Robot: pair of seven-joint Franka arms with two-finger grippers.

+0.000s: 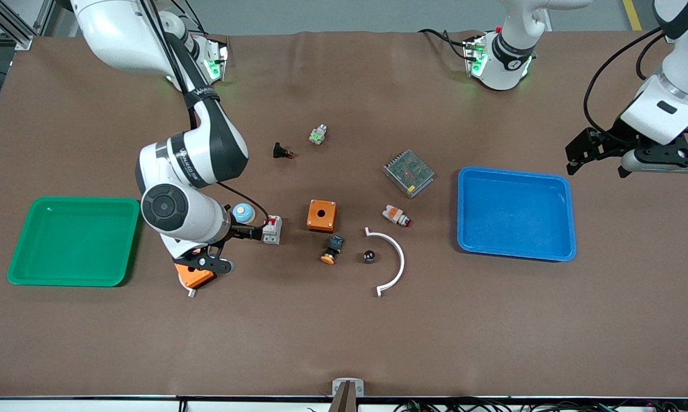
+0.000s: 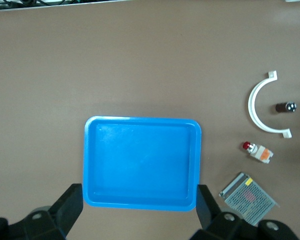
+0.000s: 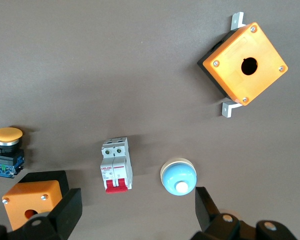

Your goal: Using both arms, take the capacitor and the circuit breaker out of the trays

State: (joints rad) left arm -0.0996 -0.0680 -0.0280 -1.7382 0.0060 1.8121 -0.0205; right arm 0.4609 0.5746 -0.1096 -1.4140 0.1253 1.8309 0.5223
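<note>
The breaker point(image 1: 272, 229), a grey-white block with a red switch, lies mid-table; it also shows in the right wrist view point(image 3: 116, 165). My right gripper point(image 1: 242, 233) hangs open and empty just beside it point(image 3: 137, 217), with the breaker and a blue dome point(image 3: 178, 176) ahead of its spread fingers. The capacitor point(image 1: 369, 256), a tiny dark cylinder with a silvery end, lies inside a white curved bracket point(image 1: 398, 257); it also shows in the left wrist view point(image 2: 286, 106). My left gripper point(image 1: 598, 154) is open and empty, high by the blue tray point(image 2: 140, 120).
A green tray point(image 1: 75, 200) sits at the right arm's end and the blue tray point(image 1: 515, 171) at the left arm's end. Two orange boxes point(image 1: 321, 214) point(image 1: 194, 276), an orange-capped push-button point(image 1: 332, 249), a power supply point(image 1: 409, 173) and a white-and-orange part point(image 1: 396, 216) lie around.
</note>
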